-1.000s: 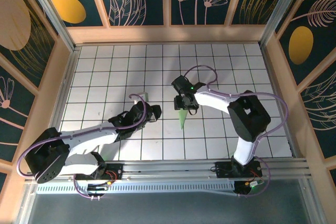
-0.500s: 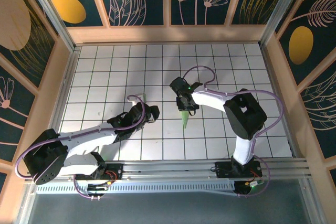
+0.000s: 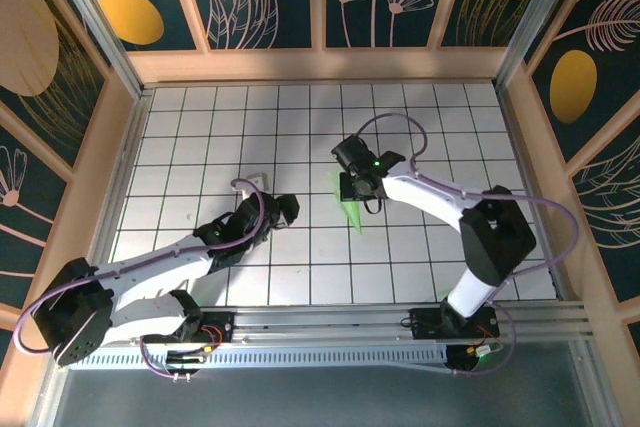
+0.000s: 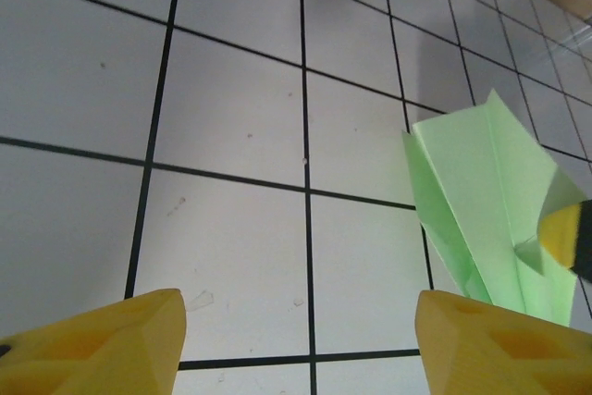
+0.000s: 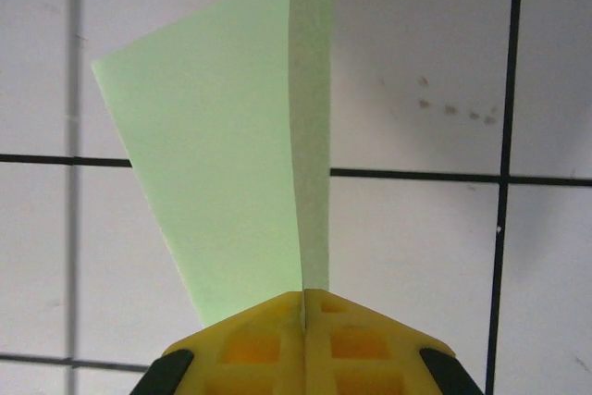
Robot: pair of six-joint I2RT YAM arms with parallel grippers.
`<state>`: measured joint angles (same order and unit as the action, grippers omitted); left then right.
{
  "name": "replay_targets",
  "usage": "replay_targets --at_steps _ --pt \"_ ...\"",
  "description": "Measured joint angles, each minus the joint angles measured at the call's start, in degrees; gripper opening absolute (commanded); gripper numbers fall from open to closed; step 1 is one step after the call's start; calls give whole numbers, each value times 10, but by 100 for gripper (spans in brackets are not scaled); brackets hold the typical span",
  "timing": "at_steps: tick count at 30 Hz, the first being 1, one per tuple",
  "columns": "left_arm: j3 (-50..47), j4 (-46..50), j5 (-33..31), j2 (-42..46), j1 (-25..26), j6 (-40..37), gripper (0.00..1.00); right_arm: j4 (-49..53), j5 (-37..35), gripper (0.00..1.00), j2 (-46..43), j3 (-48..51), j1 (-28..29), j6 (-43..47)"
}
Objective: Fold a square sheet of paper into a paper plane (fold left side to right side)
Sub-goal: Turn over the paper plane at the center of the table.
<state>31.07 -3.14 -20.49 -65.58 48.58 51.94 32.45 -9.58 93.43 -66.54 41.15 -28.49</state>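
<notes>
1. The paper plane (image 3: 352, 214) is near the middle of the white gridded surface (image 3: 200, 137), a little right of centre. It is a slim, pale green, folded shape whose narrow end points toward the arm bases.
2. The right gripper (image 3: 358, 193) is at the far end of the paper plane. Its jaws are pressed together on the paper.
3. In the right wrist view, the yellow fingertips of the right gripper (image 5: 304, 297) meet with no gap. A thin upright fold of the paper plane (image 5: 222, 182) rises from between them. One flat wing spreads to the left of that fold, over the tiles.
4. The paper is held above the surface.
5. The left gripper (image 3: 284, 209) is to the left of the paper plane and apart from it. It is low over the tiles.
6. In the left wrist view, the two yellow fingers of the left gripper (image 4: 301, 339) stand wide apart with bare tile between them, holding nothing. The creased paper plane (image 4: 476, 201) lies ahead and to the right in this view, and a yellow fingertip of the other arm touches its right side.
7. A wooden frame (image 3: 320, 65) with dark floral panels borders the surface.
</notes>
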Motion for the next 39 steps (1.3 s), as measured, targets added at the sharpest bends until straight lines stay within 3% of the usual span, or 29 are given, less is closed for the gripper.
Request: replay_targets --at_steps 6,10,15,26,39 --pt "-11 -1 -8 68 -7 16 77 -154 181 0 -90 93 -66 5" --pt "-43 -4 -13 118 -10 33 79 -258 292 0 -71 148 -75 -14" --pt "-72 -2 -22 150 -11 52 80 -362 364 0 -7 180 -58 -39" --pt "-79 2 -25 155 -14 69 81 -466 392 0 84 214 -55 -66" --pt "-79 2 -25 125 -14 69 82 -452 367 22 79 216 -59 -51"
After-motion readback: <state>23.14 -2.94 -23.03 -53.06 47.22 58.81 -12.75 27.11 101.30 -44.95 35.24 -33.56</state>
